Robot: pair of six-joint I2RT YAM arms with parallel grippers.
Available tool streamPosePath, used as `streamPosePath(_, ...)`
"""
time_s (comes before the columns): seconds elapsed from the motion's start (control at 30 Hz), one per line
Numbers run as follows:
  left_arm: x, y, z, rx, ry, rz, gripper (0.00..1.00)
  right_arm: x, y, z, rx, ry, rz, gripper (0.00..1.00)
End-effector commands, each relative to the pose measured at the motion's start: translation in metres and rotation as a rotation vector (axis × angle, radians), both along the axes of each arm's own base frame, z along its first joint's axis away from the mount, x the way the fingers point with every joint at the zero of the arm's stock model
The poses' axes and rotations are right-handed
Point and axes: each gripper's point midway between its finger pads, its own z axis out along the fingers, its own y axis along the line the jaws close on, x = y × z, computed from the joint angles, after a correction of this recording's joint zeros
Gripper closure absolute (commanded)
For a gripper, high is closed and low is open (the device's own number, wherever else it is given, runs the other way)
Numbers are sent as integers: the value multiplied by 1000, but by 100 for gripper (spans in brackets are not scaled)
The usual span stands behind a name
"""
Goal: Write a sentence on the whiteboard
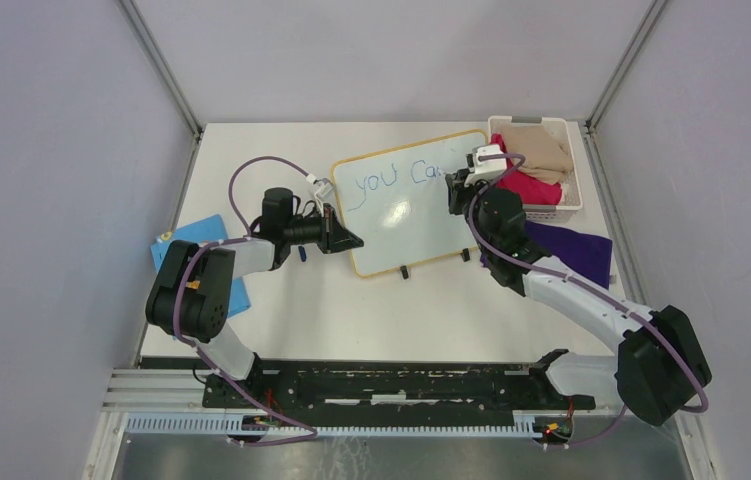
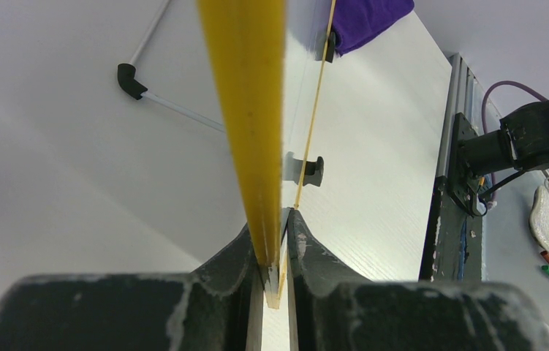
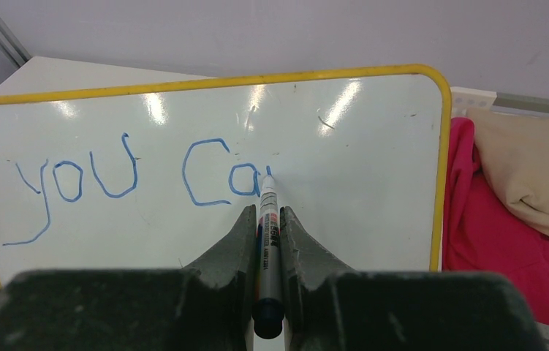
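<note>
Confirm the left gripper [image 2: 275,227] pinches the whiteboard [image 1: 406,205] at its left frame edge. Your right gripper [image 3: 264,212] pinches a marker [image 3: 268,238], its tip on the whiteboard at the sentence [image 3: 132,183], which reads "you Ca".

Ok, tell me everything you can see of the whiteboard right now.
The whiteboard is a glossy white rectangle with rounded corners and a thin yellow frame, standing on two small black feet on the white table. Blue writing on it reads "you Ca". The left hand is shut on its left edge; the marker in the right hand touches its face.
</note>
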Motion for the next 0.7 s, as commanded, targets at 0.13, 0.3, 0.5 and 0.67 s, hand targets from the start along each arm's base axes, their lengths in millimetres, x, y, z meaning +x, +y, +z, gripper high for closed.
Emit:
streamPosePath(0.13, 2, 3, -18, 89, -14, 24, 98, 14, -2, 26, 20, -53, -24, 100)
streamPosePath(0.3, 2, 4, -20, 91, -9, 24, 98, 19, -8, 27, 18, -52, -43, 100)
streamPosePath(0.5, 2, 4, -20, 92, -10, 23, 98, 18, -17, 18, 17, -34, -64, 100)
streamPosePath(0.67, 2, 4, -19, 94, -10, 26, 98, 12, -22, 5, 13, -12, -70, 100)
